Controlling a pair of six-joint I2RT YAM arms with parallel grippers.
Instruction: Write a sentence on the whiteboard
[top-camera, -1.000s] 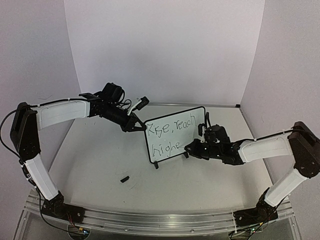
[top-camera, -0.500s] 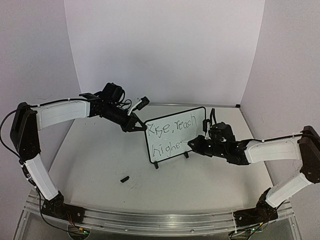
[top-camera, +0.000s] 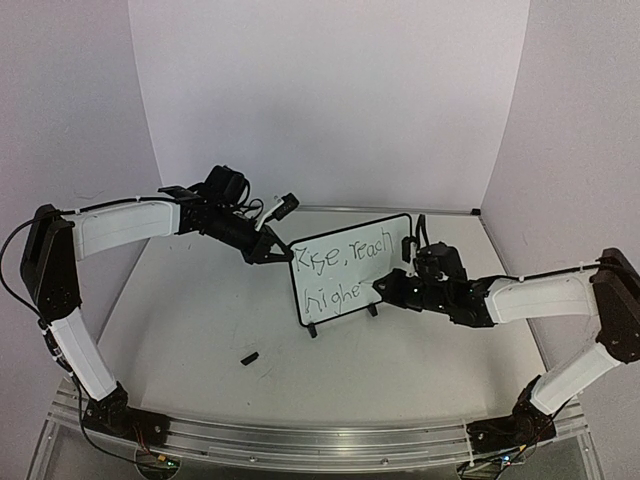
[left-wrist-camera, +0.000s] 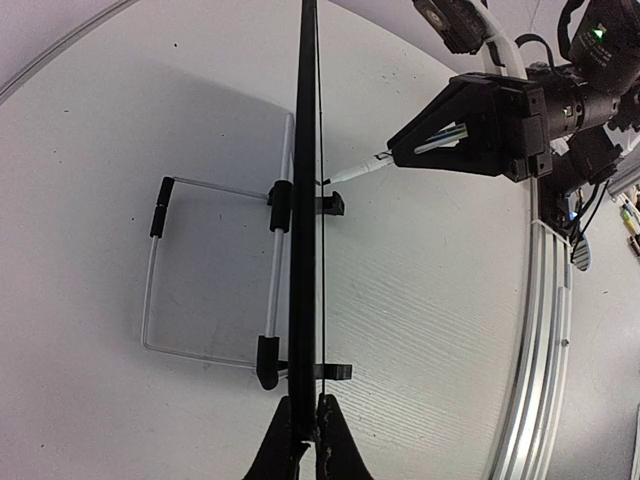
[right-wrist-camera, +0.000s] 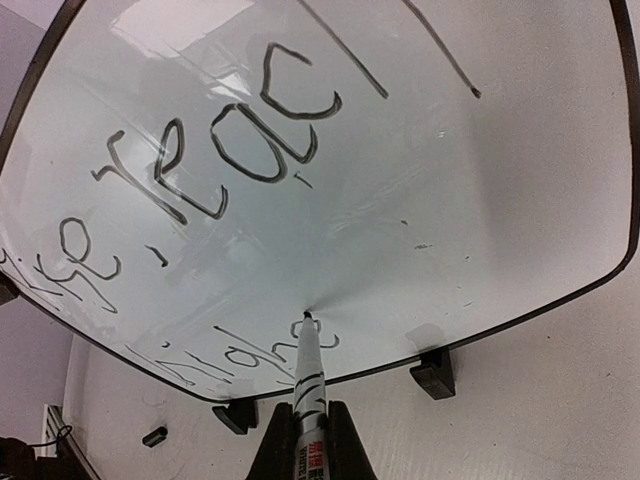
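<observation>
We're well into the second line! The whiteboard (top-camera: 350, 268) stands upright mid-table (top-camera: 200, 320). The sentence (top-camera: 340, 272) reads "Rise, reach" on top and "highe" underneath, so by my reckoning only the closing "r" is left.

The right claw (top-camera: 384, 291) comes in from four o'clock, squeezed almost shut around the marker (right-wrist-camera: 308, 372). The marker's tip is touching the board right at that last "e". What's wanted next, I'd say, is a small shift toward three o'clock, then a short stroke with a little hook. It should go lightly, or the board could rock on its feet.

At the board's ten o'clock corner, the left claw (left-wrist-camera: 308, 445) is pinched fully closed on the edge, bracing it. A small black piece (top-camera: 249, 357), perhaps the cap, lies at seven o'clock from the board.
</observation>
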